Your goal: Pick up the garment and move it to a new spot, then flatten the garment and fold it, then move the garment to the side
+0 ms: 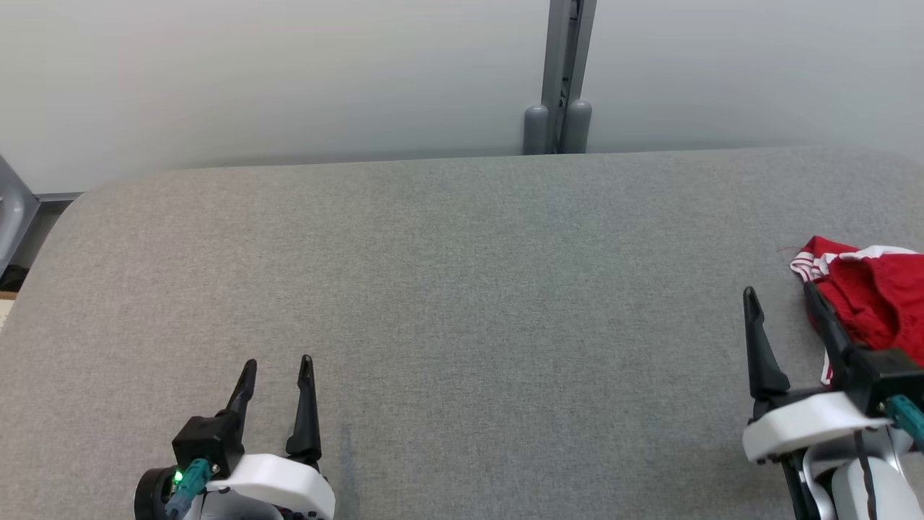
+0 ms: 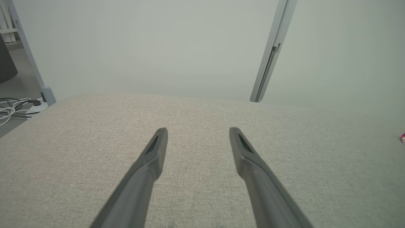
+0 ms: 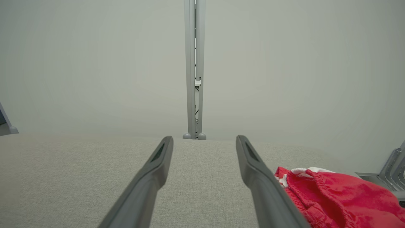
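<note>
Head view shows the red garment (image 1: 877,300) crumpled at the right edge of the worktop (image 1: 462,289), just beside the right gripper (image 1: 779,290), on its outer side. Well apart is the left gripper (image 1: 278,362). Both jaws stand open and empty.

The head view's right edge cuts off the red garment (image 1: 877,296), and a finger of my right tool (image 1: 779,289) hides part of it. The left wrist view's pink speck (image 2: 402,138) is too small to name.
</note>
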Controlling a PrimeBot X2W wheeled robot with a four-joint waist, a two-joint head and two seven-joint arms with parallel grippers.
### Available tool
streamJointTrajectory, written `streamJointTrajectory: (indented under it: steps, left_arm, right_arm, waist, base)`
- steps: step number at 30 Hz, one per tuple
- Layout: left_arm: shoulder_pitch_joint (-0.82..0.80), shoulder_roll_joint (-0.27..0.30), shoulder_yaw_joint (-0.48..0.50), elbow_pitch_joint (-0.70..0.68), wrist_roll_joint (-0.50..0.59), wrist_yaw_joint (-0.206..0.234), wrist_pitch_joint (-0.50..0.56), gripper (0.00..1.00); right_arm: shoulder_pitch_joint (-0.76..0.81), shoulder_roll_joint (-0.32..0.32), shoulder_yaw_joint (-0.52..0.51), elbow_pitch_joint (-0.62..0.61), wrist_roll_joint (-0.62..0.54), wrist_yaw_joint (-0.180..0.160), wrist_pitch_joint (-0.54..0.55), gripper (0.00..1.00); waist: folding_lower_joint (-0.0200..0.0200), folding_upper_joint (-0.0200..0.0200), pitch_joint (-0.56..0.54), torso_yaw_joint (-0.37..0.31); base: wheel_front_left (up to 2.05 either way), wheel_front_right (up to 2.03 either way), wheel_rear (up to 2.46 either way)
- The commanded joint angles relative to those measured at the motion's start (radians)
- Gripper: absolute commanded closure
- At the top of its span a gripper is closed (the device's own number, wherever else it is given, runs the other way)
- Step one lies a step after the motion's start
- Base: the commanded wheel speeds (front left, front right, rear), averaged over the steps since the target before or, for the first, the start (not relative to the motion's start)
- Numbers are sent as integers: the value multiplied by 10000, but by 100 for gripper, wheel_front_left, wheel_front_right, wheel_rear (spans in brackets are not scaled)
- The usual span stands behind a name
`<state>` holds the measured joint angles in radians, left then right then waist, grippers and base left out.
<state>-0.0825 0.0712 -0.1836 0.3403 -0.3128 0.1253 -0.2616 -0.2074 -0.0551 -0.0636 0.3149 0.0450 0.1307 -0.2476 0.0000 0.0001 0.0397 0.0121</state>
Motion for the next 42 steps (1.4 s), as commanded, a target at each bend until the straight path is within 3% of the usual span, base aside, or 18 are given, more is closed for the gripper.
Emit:
streamJointTrajectory:
  steps: [1, 10, 36, 42]
  left_arm:
    - [119, -1, -49, -17, -31, -28, -42, 0]
    - [272, -59, -117, -240, 21, -75, -42, 0]
    - [463, -148, -154, -388, 134, -168, -43, 0]
    - [532, -20, -377, -32, 695, 44, -23, 0]
  right_arm:
    - [417, 12, 24, -316, 87, 0, 43, 0]
    - [1260, 17, 536, -598, 1382, 2, -16, 0]
    - [1261, 18, 828, -28, 1573, 2, -144, 0]
    - [1365, 17, 843, 102, 1704, 2, -83, 0]
  waist:
    - [0, -1, -79, 100]
    - [0, -1, -179, 271]
    - [0, -1, -278, 437]
    - [0, -1, -342, 459]
  base:
    - [0, 0, 0]
    - [0, 0, 0]
    - [0, 0, 0]
    - [0, 0, 0]
